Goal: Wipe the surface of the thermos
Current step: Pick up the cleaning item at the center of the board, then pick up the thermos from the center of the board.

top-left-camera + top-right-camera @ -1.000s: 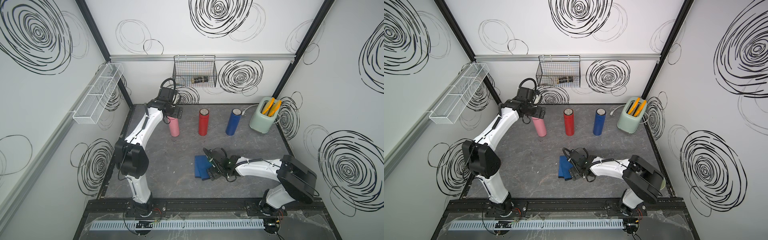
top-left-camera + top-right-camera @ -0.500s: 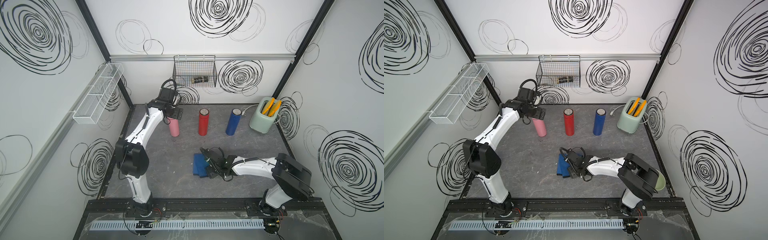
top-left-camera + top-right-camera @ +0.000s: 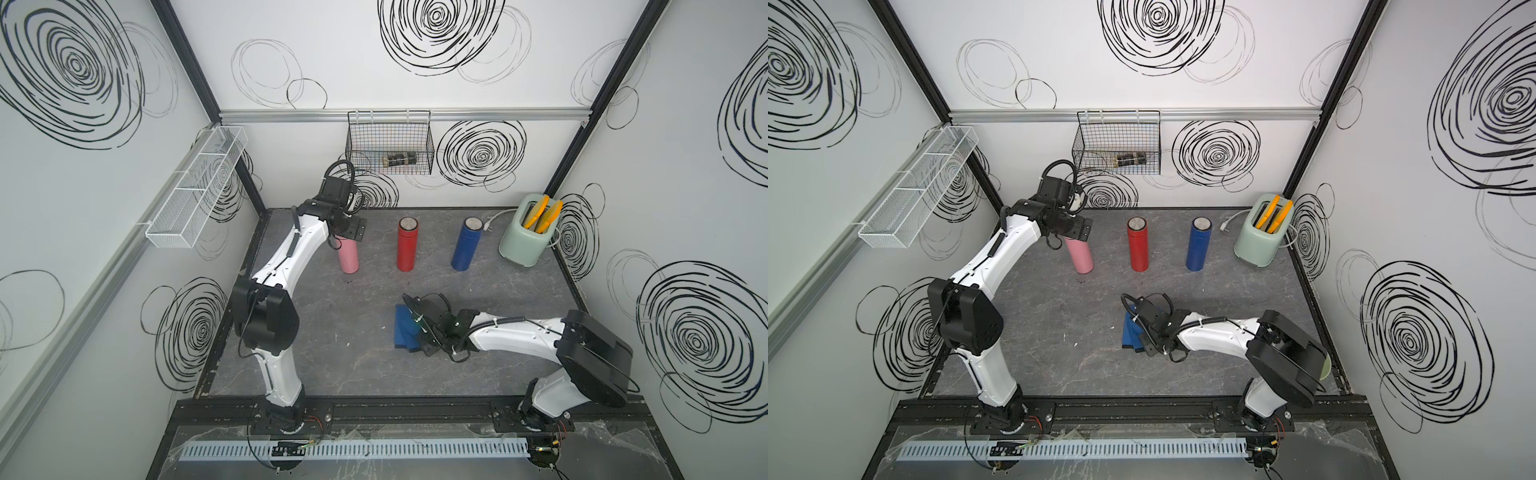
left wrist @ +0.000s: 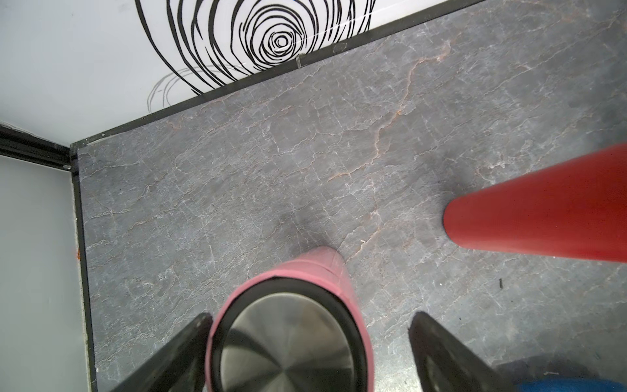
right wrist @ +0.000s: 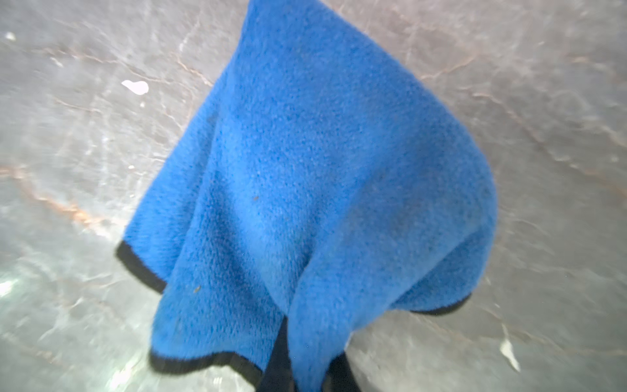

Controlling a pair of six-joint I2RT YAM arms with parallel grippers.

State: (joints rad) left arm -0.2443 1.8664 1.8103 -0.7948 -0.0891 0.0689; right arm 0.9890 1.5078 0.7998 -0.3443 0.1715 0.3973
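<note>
The right tool [image 5: 305, 380] has slid onto the blue cloth [image 5: 305, 169] and pinched a fold, so the wiper is likely secured, while the left tool [image 4: 310, 353] stays spread around the upright pink thermos [image 4: 339, 271], which stands between its fingers and well apart from the right tool.

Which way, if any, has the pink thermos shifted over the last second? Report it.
No. The pink thermos stands upright on the same spot, at the same gap from the red thermos beside it.
</note>
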